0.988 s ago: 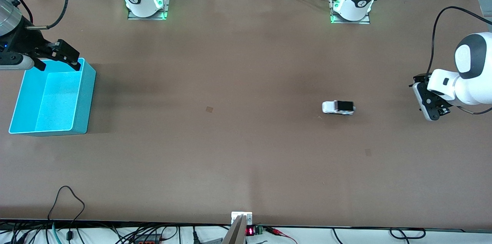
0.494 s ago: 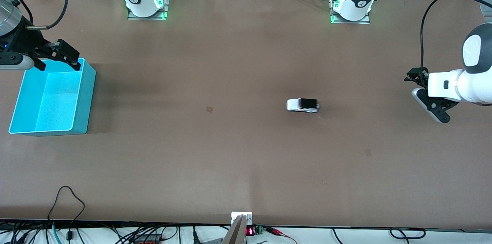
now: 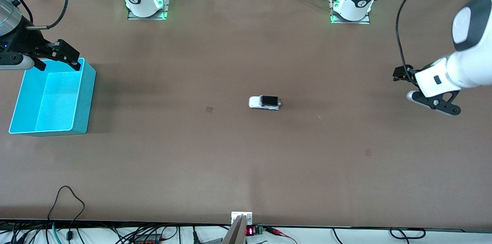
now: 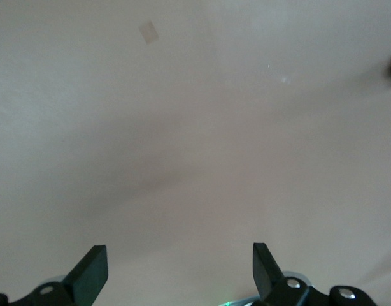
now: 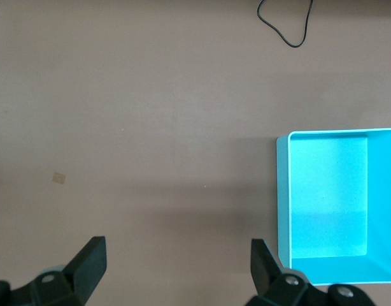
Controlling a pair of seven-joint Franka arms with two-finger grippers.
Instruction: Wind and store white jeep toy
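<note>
Left gripper: up in the air over the left arm's end of the desk, fingers spread wide apart with nothing between them; it has lifted and swung away over the last second.
Right gripper: waiting above the rim of the turquoise bin that lies farther from the front camera, fingers apart and empty, unmoved.
White jeep toy: on its wheels near the middle of the desk, well apart from both grippers, white nose toward the bin.
What has changed: a second ago the jeep stood close to the left gripper; now it has rolled a good way toward the right arm's end, on its own.
Meaning for the task: winding looks done and the release too; storing is not yet done, and the jeep is probably still rolling, though one picture cannot settle that.
Bin: empty, at the right arm's end of the desk.
Desk: plain brown, matte, a couple of small square marks.
Room: cables hang along the edge nearest the front camera; green lights glow at both arm bases.
</note>
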